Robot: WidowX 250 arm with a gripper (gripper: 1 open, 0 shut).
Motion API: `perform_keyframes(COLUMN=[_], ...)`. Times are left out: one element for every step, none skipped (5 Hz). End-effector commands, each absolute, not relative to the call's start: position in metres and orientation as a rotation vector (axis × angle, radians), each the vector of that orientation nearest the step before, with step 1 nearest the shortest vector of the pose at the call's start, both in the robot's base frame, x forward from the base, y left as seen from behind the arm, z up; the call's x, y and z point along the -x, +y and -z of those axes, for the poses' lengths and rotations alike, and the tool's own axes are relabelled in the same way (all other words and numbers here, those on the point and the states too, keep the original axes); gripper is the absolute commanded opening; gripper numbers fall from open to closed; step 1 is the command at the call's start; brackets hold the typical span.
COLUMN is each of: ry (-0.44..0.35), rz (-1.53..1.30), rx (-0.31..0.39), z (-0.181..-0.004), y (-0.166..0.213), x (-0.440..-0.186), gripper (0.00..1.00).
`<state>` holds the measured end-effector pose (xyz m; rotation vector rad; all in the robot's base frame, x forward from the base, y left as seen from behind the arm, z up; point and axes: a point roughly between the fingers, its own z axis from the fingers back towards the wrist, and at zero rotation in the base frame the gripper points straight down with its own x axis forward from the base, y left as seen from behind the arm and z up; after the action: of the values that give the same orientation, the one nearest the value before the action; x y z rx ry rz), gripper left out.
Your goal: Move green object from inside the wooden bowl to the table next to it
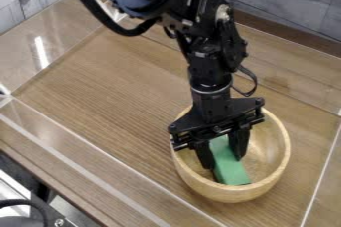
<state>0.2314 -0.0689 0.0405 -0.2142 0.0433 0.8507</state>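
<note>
Bare table lies open left of the bowl; clear walls hem its edges; the bowl's rim rings the hand.

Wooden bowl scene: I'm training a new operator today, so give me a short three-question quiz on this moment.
1. True or false: the green object lies inside the wooden bowl.
2. The gripper is: A) raised over bare table, B) lowered into the bowl at the green object, C) out of view.
3. Fill in: the bowl rests on the brown ____.

Key: 1 true. 2 B; its fingers flank the block, and it reads as shut on it. 3 table.
</note>
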Motion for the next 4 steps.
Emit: perform_keyframes(ry=[0.017, 0.021, 0.023, 0.013], rz=[-0.819, -0.792, -0.748, -0.708], rx=[0.248, 0.267, 0.288, 0.311], z=[-0.063, -0.082, -0.099, -0.115], y=[-0.07, -0.068, -0.061, -0.047], x=[-0.232, -0.226, -0.233, -0.245], gripper=[0.0, 0.0, 0.0, 0.0])
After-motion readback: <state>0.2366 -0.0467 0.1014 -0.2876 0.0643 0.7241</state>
